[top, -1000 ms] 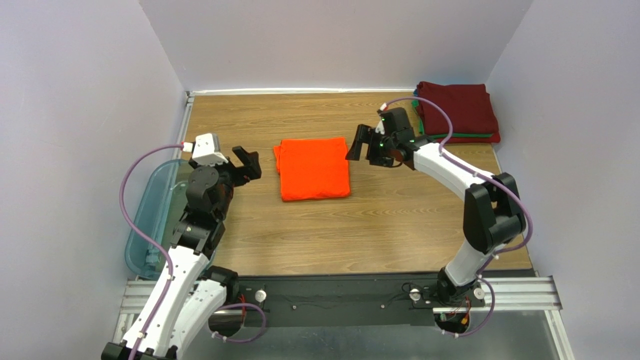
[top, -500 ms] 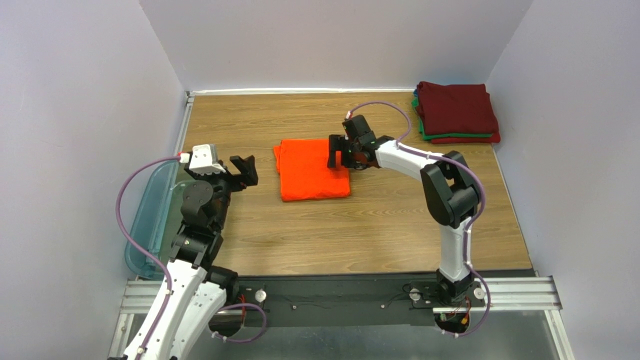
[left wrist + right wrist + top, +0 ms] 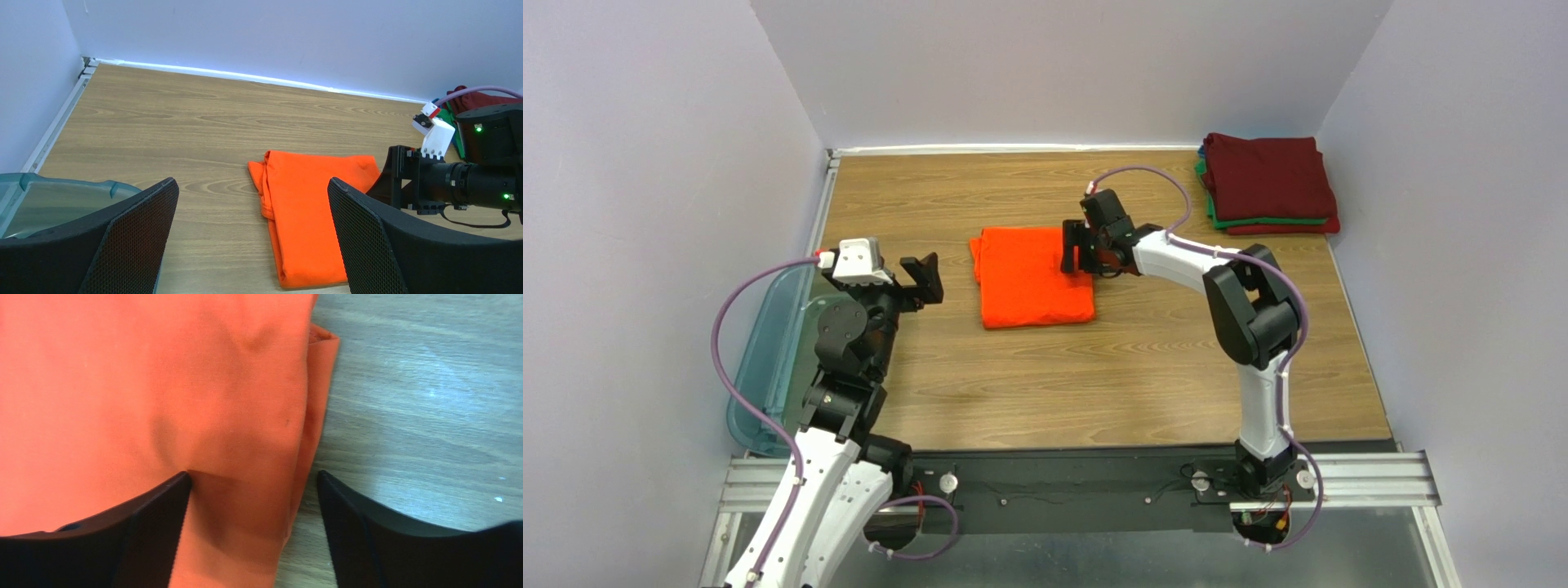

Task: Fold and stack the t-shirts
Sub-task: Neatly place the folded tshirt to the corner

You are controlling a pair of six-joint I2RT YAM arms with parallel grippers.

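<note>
Cloth, wood, plastic.
Matt soft cloth: orange t-shirt (image 3: 1032, 288); smooth wood grain, faint sheen: counter (image 3: 1136, 355); glossy translucent plastic: bin (image 3: 756, 368); matt black, fine mesh texture: left pincer (image 3: 251, 184) pads (image 3: 132, 239).

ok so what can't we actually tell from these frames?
- Top view: the right gripper covers the orange t-shirt's right edge; whether cloth sits between its fingers is clear only from the right wrist.
- Folded stack: only edges show, so shirt count is unsure; the right arm hides most of it from the left wrist.
- Bin: the left arm covers part in the top view; contents unreadable.
</note>
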